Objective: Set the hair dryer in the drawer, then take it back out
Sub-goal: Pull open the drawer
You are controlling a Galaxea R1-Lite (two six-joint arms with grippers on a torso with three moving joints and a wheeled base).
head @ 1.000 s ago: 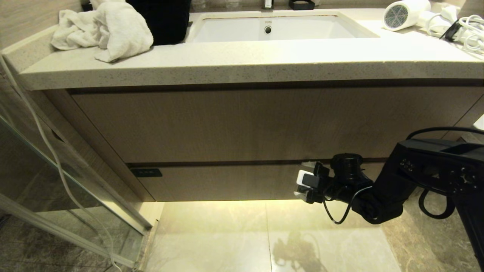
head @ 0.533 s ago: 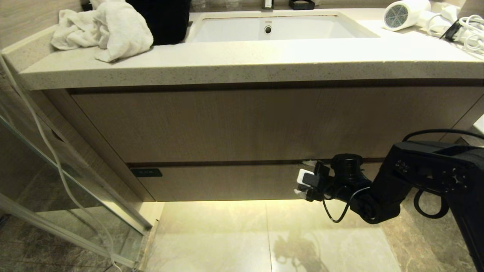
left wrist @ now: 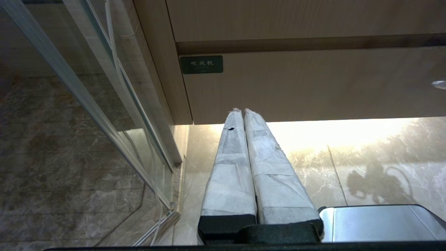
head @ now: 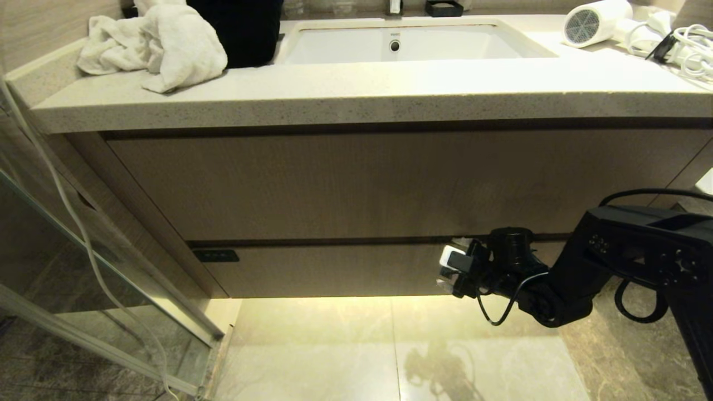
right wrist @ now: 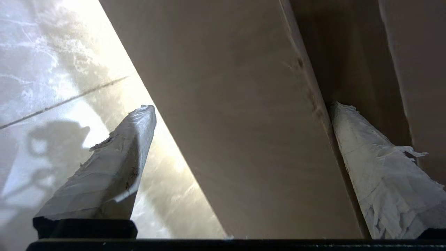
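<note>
The drawer [head: 334, 270] is shut flush under the taller wood panel [head: 362, 184], leaving only a dark narrow slot above its front. Below the drawer, open floor [head: 390, 345] gives free passage. Left of the drawer, a glass door [head: 83, 267] closes off that side.

A crumpled white towel [head: 156, 47] lies on the left end of the speckled table [head: 356, 100], touching a black object [head: 237, 30] behind it. The white sink [head: 406, 42] is set into the table near the middle. At the lower left a glass panel [head: 67, 267] stands on the marble floor [head: 445, 356]
</note>
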